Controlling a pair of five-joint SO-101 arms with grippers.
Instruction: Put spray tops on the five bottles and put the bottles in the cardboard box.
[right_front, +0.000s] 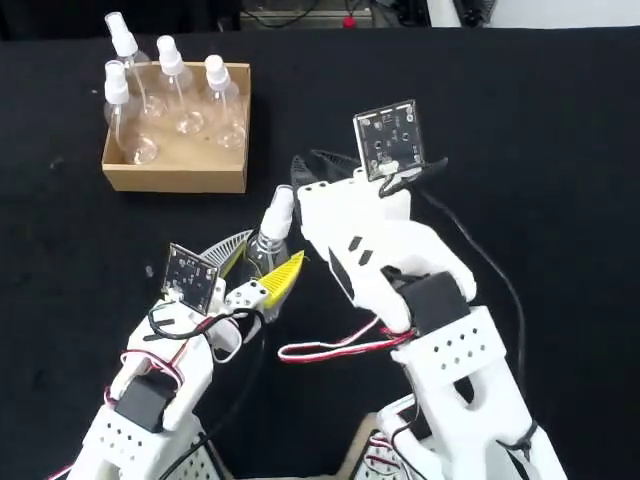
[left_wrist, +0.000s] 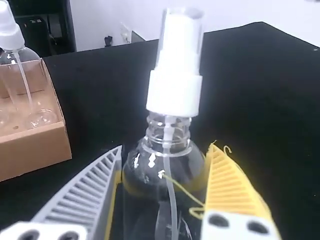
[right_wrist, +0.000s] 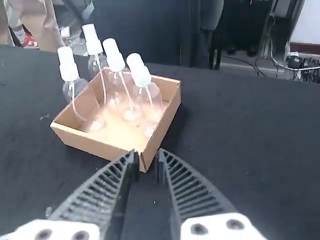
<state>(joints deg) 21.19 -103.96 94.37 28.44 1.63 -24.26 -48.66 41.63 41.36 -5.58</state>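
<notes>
Both fingers of the left gripper (left_wrist: 165, 149), one grey and one yellow, pinch the shoulder of a clear spray bottle (left_wrist: 162, 167). The bottle stands about upright with its long axis vertical, and its white spray top (left_wrist: 175, 85) is already on the neck. In the high view this bottle sits near the middle of the table. The cardboard box (right_front: 175, 178) lies to its far left, a little apart, so I judge the carry runs left and away, and falls to the left arm.

Just to the far right of the held bottle is the right gripper (right_wrist: 146, 154). Its black fingers are nearly pressed together, with only a thin slit between them, and they hold nothing. They point towards the box's near corner.

Four capped bottles (right_wrist: 117, 85) already stand in the box. A bare patch of the box floor shows on the near side.

No label, brand or readable writing shows on the bottles or the box.
</notes>
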